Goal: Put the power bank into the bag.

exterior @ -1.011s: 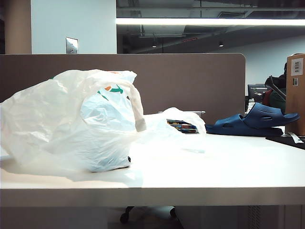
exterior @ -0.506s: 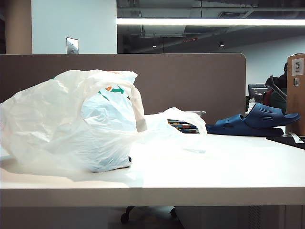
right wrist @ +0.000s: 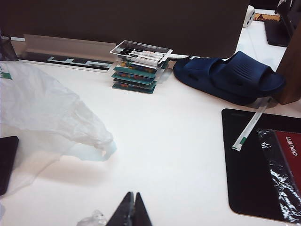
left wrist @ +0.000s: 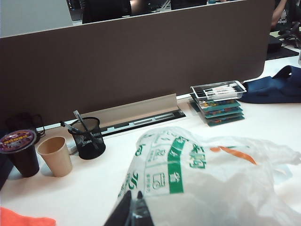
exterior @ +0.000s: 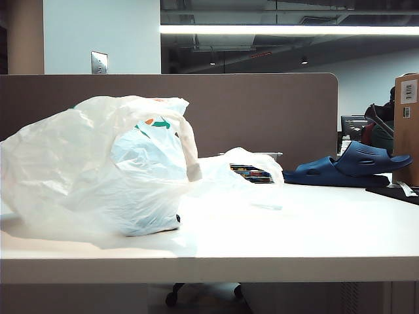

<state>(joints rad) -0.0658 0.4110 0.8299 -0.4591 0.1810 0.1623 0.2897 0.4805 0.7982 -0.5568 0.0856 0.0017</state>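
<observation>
Above the table (exterior: 308,229), both grippers hung clenched and empty.
Left gripper (left wrist: 132,209) hovered over the bag (left wrist: 207,179); right gripper (right wrist: 131,209) beside the power bank (right wrist: 6,160); exterior view unchanged from earlier.

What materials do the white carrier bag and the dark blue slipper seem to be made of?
The translucent white carrier bag: thin plastic film, glossy, judging by its crinkles and light passing through. The dark blue slipper: probably moulded rubber or foam, matte, one seamless piece with ribbed strap.
</observation>
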